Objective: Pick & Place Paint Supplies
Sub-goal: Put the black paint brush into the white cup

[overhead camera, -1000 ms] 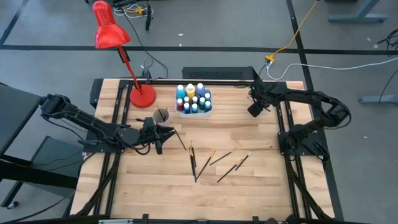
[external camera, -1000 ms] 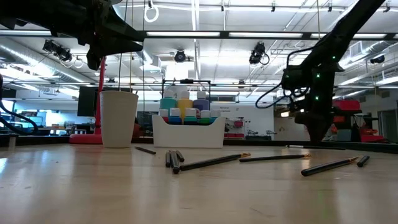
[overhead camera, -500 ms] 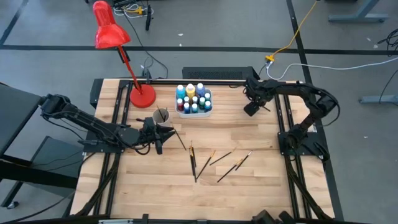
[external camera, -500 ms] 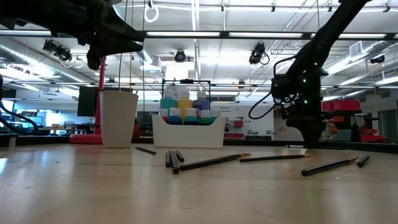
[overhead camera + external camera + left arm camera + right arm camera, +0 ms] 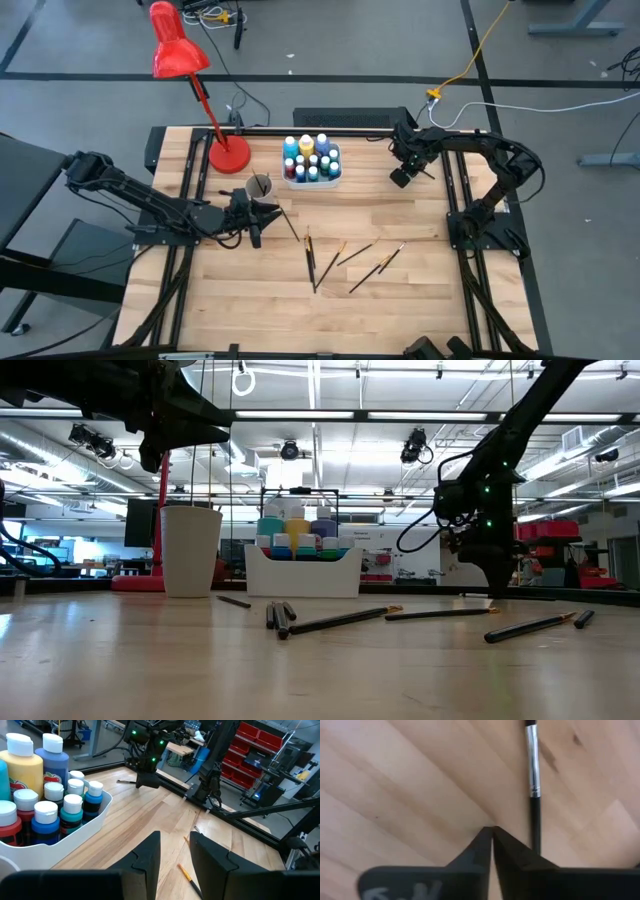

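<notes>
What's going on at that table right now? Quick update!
Right fingers shut at the tabletop, brush alongside, not gripped. Left fingers open, waiting by cup. Nothing in the way.

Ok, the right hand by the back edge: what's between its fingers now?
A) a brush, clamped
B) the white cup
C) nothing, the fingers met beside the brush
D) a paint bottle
C: in the right wrist view the right hand has its fingers together on bare wood, with the brush lying just beside them, not between them.
</notes>
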Robot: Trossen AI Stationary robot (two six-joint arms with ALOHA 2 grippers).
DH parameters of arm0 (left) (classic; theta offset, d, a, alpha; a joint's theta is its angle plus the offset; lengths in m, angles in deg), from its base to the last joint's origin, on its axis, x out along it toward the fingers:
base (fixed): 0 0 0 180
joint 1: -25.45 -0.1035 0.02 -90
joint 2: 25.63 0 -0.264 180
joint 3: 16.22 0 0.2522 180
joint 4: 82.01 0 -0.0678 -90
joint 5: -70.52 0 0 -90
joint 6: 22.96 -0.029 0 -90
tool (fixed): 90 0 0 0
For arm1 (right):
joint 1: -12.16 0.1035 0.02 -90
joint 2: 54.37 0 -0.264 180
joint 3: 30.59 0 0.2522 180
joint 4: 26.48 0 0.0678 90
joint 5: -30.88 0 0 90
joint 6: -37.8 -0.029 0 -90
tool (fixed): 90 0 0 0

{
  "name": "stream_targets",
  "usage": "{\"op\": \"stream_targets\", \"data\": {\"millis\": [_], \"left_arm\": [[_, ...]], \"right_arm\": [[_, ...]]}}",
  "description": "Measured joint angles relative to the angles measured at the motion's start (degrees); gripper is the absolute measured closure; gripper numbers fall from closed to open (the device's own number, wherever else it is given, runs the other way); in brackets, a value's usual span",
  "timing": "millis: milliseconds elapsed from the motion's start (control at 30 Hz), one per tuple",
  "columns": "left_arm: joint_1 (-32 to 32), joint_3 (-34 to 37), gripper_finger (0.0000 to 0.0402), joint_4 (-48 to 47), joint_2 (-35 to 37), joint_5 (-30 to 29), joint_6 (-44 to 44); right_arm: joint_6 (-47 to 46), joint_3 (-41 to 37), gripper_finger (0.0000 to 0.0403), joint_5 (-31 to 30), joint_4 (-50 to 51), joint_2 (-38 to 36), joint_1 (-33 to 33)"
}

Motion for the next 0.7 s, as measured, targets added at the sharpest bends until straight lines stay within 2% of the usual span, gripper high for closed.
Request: {"op": "stream_targets", "data": {"millis": [100, 233, 367, 500, 600, 700], "left_arm": [[0.0, 0.0, 0.0287, 0.0, 0.0, 0.0, 0.0], [0.0, 0.0, 0.0287, 0.0, 0.0, 0.0, 0.0], [0.0, 0.0, 0.0287, 0.0, 0.0, 0.0, 0.0], [0.0, 0.0, 0.0287, 0.0, 0.0, 0.0, 0.0], [0.0, 0.0, 0.0287, 0.0, 0.0, 0.0, 0.0], [0.0, 0.0, 0.0287, 0.0, 0.0, 0.0, 0.0]], "right_arm": [[1.2, 0.1, 0.0386, -2.4, -0.5, -0.1, 0.1], [1.0, 2.2, 0.0325, -5.0, 1.9, -0.5, -0.3], [-4.0, 4.5, 0.0257, 1.1, 2.6, -0.4, -0.9], [-7.6, 7.2, 0.0207, 2.6, 0.4, -0.4, -3.1], [-9.3, 7.9, 0.0191, 2.6, -1.5, -0.3, -4.7], [-10.2, 8.0, 0.0192, 6.9, -1.8, 0.4, -5.6]]}}
